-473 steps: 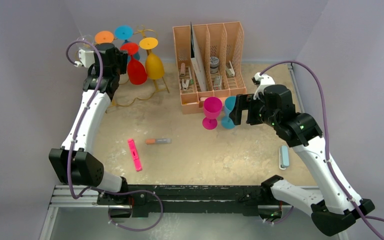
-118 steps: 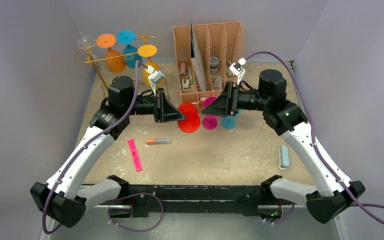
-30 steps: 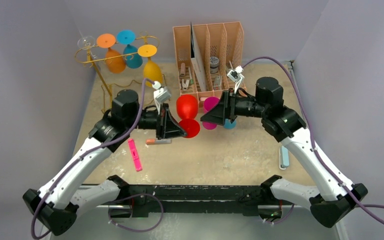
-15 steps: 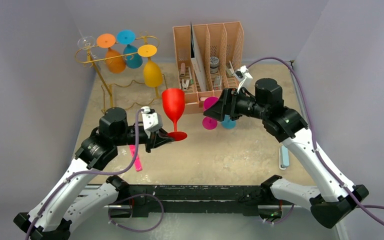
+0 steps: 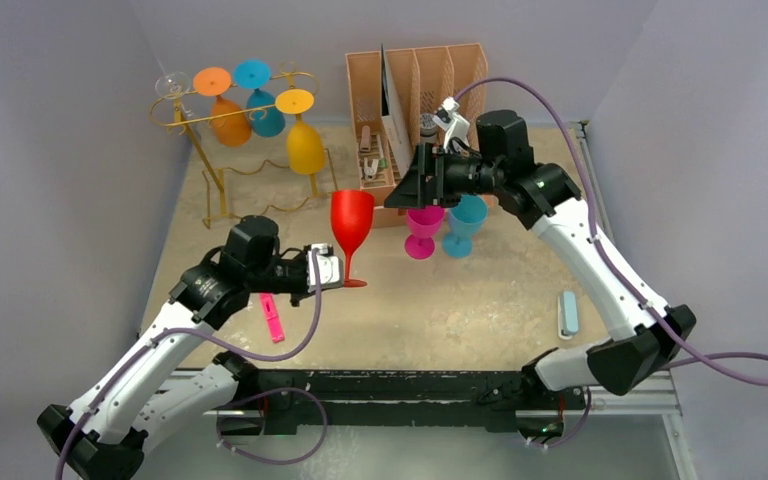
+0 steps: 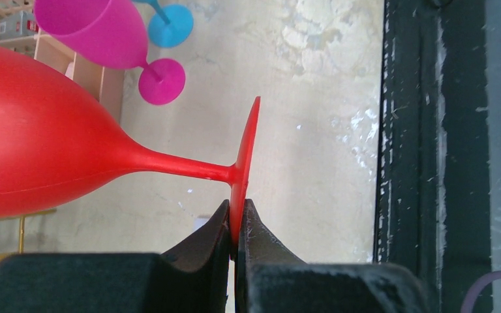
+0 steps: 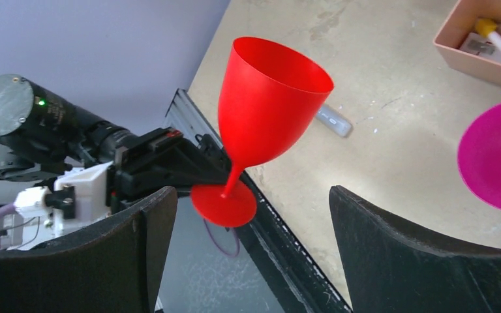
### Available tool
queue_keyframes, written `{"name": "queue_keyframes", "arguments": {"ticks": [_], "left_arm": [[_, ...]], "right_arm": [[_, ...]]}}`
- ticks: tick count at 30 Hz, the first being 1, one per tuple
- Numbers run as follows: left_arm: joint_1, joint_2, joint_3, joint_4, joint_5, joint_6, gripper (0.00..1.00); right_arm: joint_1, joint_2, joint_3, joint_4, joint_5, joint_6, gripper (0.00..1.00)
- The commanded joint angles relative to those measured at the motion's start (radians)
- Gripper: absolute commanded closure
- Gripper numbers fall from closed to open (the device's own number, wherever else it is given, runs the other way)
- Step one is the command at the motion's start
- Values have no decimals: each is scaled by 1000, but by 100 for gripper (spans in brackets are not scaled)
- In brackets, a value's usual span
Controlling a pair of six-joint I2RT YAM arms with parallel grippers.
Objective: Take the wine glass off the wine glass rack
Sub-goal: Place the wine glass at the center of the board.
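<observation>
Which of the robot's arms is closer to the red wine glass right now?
Left. The left arm's fingers pinch the red glass by the edge of its foot. The right arm's fingers stand open, apart from it, near the pink glass.

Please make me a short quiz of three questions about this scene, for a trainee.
1. True or false: the left gripper pinches the red wine glass by its bowl.
2. The right gripper is: A open; B shut on nothing; C shut on a glass.
3. How many coloured glasses hang on the wine glass rack?
Key: 1 false, by the foot; 2 A; 3 three.
</observation>
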Motion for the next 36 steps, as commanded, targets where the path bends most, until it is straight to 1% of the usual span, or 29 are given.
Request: {"name": "queue_keyframes", "arguments": {"ticks": [1,5,10,15,18,22,26,28,30,33,36], "left_arm": [[-4,-15,-41,53,-49,99,100],[-5,-39,-110,129,-79,129,100],[-17,-3,-129,170,-78,177,100],[-68,3,-151,228,-140,202,100],[-115,22,-149,228,-174,214,100],[-212,31,-161,231,-247,216,100],[-261,26,-172,247,-301,214,100],[-271,15,-195,277,-327,215,100],[-274,-5,-234,324,-342,221,100],[-275,-10,-263,343,-346,231,100],[-276,6,-265,340,-336,230,100]], "right_arm": [[-1,30,59,4,-104,-13,12],[-1,72,81,-82,-90,-30,18],[-1,71,66,-61,-82,-33,21],[0,84,77,-49,-110,-36,26],[1,93,85,-55,-128,-42,29],[0,91,90,-66,-137,-62,31],[2,92,83,-70,-144,-90,34],[4,113,90,-112,-158,-102,42],[10,150,138,-179,-204,-121,51],[30,189,181,-250,-214,-155,50],[51,200,189,-250,-226,-171,49]]}}
